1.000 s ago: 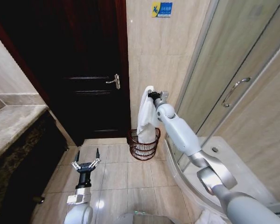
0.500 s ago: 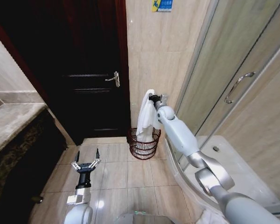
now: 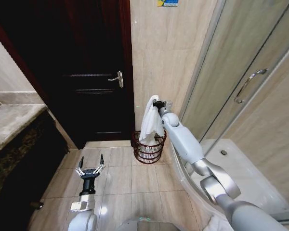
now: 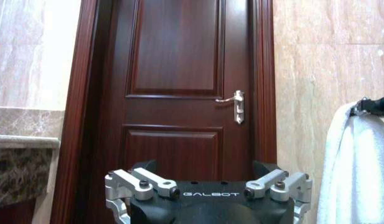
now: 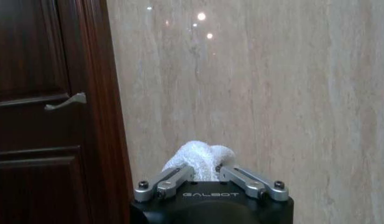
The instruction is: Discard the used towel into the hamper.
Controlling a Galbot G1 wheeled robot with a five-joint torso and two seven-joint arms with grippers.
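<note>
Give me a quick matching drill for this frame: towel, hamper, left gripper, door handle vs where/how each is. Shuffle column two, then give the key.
Column one:
1. towel
2. hamper
3. left gripper
4. door handle

Column two:
A. open, low over the floor tiles, holding nothing
B. on the floor at the foot of the beige wall, beside the door
C. hanging from the shut right gripper, lower end at the basket rim
D. on the dark wooden door, silver

Pairs: 1-C, 2-B, 3-A, 4-D
</note>
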